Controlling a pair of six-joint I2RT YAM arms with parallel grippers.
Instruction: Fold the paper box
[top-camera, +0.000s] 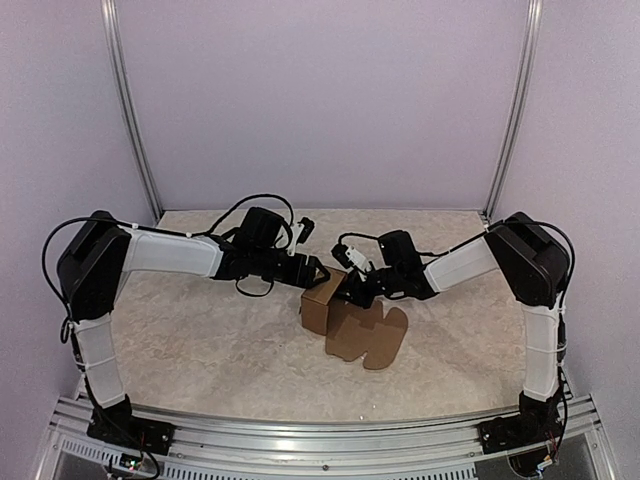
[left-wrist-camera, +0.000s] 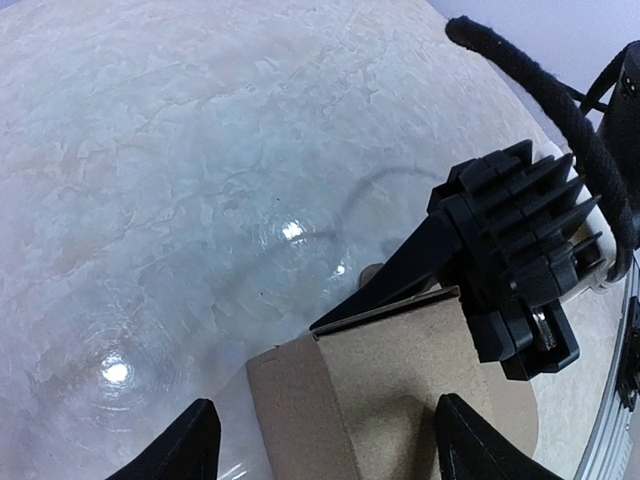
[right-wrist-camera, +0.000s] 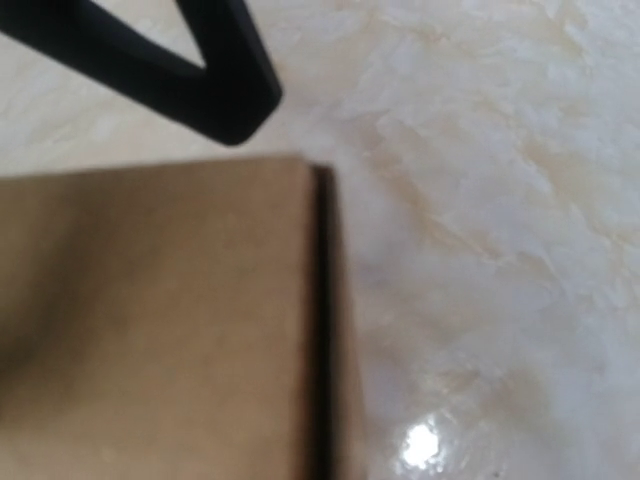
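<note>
A plain brown cardboard paper box (top-camera: 322, 306) sits near the middle of a beige, marble-patterned tabletop (top-camera: 190, 330). We see it half formed. Its left part stands up as a small cube-like carton, while the rest, a flat panel with rounded flaps (top-camera: 368, 336), lies on the surface and spreads toward the near right. Both black two-finger grippers meet at the carton's far side. The left gripper (top-camera: 317, 272) reaches in from the left. In its wrist view, its two dark fingertips (left-wrist-camera: 190, 445) are spread wide with the carton (left-wrist-camera: 380, 400) between them, and we cannot tell whether either tip touches the card. The right gripper (top-camera: 355, 289) comes in from the right and is right against the carton's upper far edge. In the left wrist view, one of its long black fingers (left-wrist-camera: 390, 282) lies along the top edge of the raised card wall. We cannot tell whether this gripper is pinching the card or only resting against it. The right wrist view is blurred and very close. The brown card (right-wrist-camera: 160, 320) fills its lower left, with a dark fold line down the right side, and a black angled shape (right-wrist-camera: 215, 85) crosses the top left. Around the table stand pale lilac walls (top-camera: 320, 100) and thin metal corner posts (top-camera: 130, 110), and a black cable (top-camera: 262, 200) loops above the left arm.
</note>
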